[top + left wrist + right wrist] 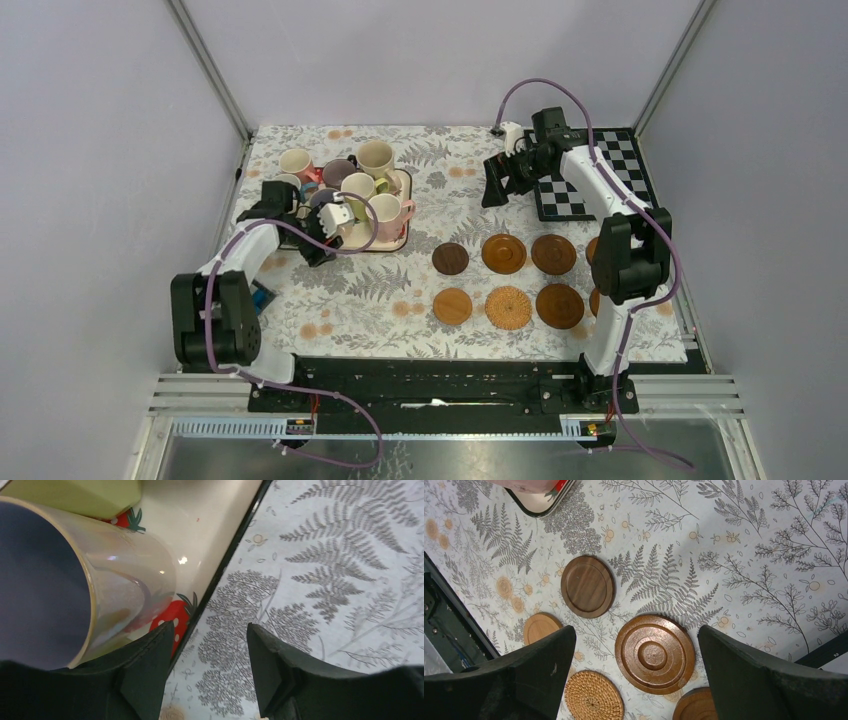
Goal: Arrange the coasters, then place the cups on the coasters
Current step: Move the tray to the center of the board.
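Several cups (358,187) stand crowded on the strawberry-print tray (390,248) at the back left. My left gripper (318,245) hangs at the tray's near left corner. In the left wrist view the left gripper (210,630) has its jaws partly apart, astride the tray's black rim with nothing between them. A pearly cup (125,590) stands just outside the left finger. Several brown coasters (503,253) lie in two rows at the right, one of them woven (508,307). My right gripper (497,190) is open above a ringed coaster (655,653).
A checkerboard mat (620,160) lies at the back right, partly under the right arm. The right arm covers parts of the two rightmost coasters. A small blue thing (262,297) sits by the left arm. The fern-print cloth (380,290) covers the table.
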`<state>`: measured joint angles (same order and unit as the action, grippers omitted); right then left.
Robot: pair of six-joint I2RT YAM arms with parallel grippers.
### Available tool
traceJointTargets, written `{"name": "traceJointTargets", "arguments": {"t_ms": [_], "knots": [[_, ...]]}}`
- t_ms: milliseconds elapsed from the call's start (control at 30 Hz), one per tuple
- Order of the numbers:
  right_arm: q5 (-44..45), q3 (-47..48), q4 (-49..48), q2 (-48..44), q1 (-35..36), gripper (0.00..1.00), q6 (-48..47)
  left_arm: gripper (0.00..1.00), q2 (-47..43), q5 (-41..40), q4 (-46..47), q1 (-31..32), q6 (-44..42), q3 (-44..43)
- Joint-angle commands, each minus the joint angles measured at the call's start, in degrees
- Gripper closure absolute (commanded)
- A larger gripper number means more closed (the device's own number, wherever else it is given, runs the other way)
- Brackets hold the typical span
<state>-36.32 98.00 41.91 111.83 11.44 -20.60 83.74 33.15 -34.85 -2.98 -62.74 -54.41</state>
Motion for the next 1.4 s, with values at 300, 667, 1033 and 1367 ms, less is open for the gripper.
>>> {"name": "traceJointTargets", "arguments": {"t_ms": [300, 667, 1033, 1367], "knots": [[3.33, -1.94, 2.60, -5.05, -0.27, 0.00, -2.82, 0.48, 7.03, 0.64, 7.40, 1.66, -1.89, -2.24], [4.01, -2.90, 2.68, -6.10, -0.28, 0.00, -2.51, 0.45, 12.15, -2.45, 6.35, 2.66, -5.24, -1.93], [4.50, -2.86, 3.23, -5.92, -0.29, 0.01, -2.91, 0.67, 12.35, -6.02, 1.74, 6.76, -10.02, 0.54], [4.06, -2.72, 2.90, -5.79, -0.29, 0.01, -2.78, 0.86, 9.76, -8.46, -6.02, 8.43, -12.26, 5.23]]}}
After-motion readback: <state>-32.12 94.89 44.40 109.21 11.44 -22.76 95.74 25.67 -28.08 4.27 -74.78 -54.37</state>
